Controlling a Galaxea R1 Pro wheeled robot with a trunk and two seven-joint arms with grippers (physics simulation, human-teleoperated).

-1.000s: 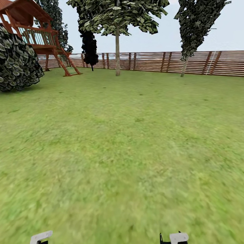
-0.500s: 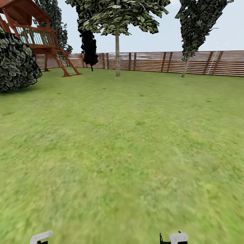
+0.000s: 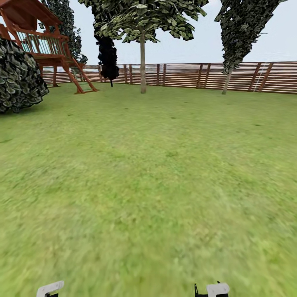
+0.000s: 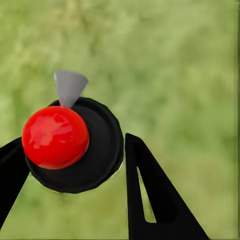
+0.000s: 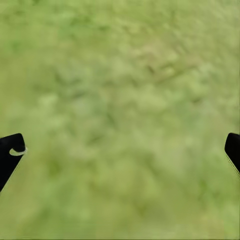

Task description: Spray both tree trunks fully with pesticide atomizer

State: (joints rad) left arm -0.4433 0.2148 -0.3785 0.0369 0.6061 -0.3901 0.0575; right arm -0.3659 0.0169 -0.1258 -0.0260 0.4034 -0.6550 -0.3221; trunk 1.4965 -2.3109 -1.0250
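In the left wrist view my left gripper is shut on the pesticide atomizer, seen end-on as a round black body with a glossy red dome and a small grey nozzle. Both black fingers touch its sides, with blurred grass far behind it. My right gripper is open over grass, nothing between its fingers. Far ahead by the fence stands a tree with a bare pale trunk and lighter green leaves high up. A dark-leaved, thin-trunked tree stands to its right.
Wide green lawn runs to a brown slatted fence. A wooden play tower with a ladder and a dark leafy bush stand at the far left. White parts of my arms show at the bottom edge.
The whole head view has crept forward: the bush slides left and the fence-line trees shift slightly. The arm parts at the bottom edge have not moved.
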